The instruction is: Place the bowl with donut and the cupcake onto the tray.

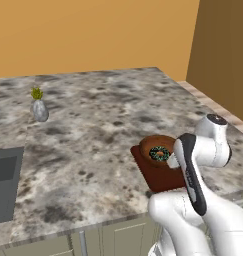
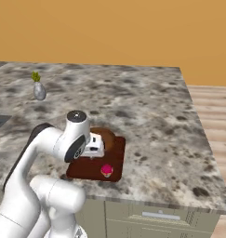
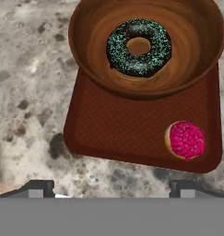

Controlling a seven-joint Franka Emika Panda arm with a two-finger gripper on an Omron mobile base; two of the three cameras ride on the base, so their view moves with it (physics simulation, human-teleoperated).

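Tray: the flat rectangular tray (image 3: 132,133) lies on the marble-patterned counter (image 1: 93,125) close to its near edge, within easy reach of the arm; dark reddish-brown, rounded corners, a fine woven texture on its floor and a low raised rim.
Bowl: the round brown bowl (image 3: 196,69) sits on the far half of the tray, its rim spilling just past the tray's far edge; smooth, with wood-like rings inside. It looks settled there, so I judge this part of the task done.
Donut: the ring donut (image 3: 139,47) lies flat in the bowl's bottom, held in by the sloping wall; dark chocolate icing speckled with teal sprinkles, orange-brown showing at its hole.
Cupcake: the cupcake (image 3: 185,140) stands on the tray's near right corner, apart from the bowl and just inside the rim; bumpy bright pink top, tan base at its edge. It also shows in the right base view (image 2: 106,170).
Gripper: the gripper (image 3: 111,186) hangs above the counter just near of the tray, looking down on it. Its two dark tips stand wide apart with nothing between them, touching nothing.
Progress: by my reading both things rest on the tray and the hand is free, so little is left beyond backing away.
Elsewhere: a small grey vase (image 1: 40,110) with a yellow-green sprig stands far left, well apart; a grey sink basin (image 1: 5,180) sits at the left edge.
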